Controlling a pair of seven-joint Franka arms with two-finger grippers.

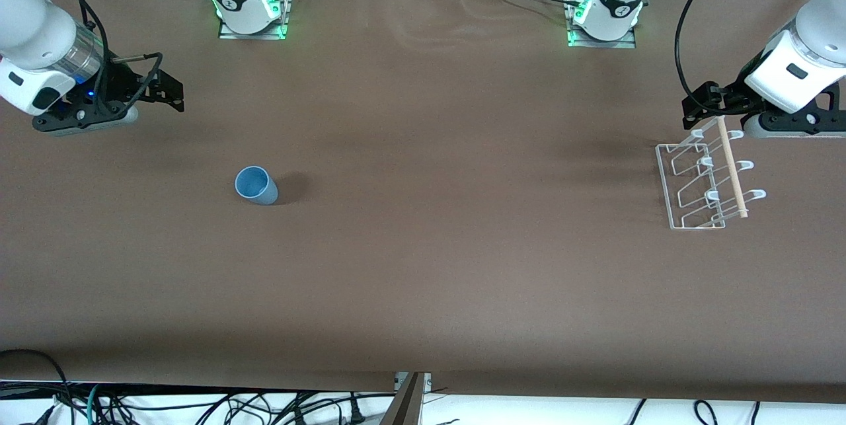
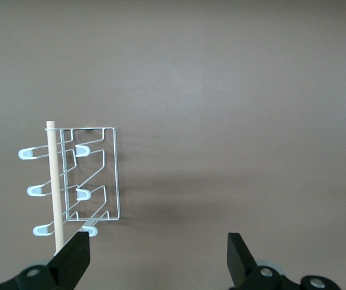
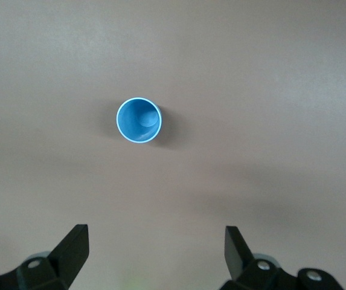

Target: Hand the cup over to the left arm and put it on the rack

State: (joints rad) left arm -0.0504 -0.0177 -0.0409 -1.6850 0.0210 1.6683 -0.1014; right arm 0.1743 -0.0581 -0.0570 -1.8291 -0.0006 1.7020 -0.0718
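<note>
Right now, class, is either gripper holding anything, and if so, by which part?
Nothing is held. The left gripper is open above the rack; the right gripper is open, away from the upright cup.

Even, bright overhead light falls on the matte brown worktop (image 1: 423,266); soft shadows lie beside the cup (image 1: 256,185) and rack (image 1: 707,177). All views are sharp, without glare.

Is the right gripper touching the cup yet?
Apart. In the right wrist view, bare table separates the open right gripper from the upright cup; the front view shows the same gap on the brown table.
</note>
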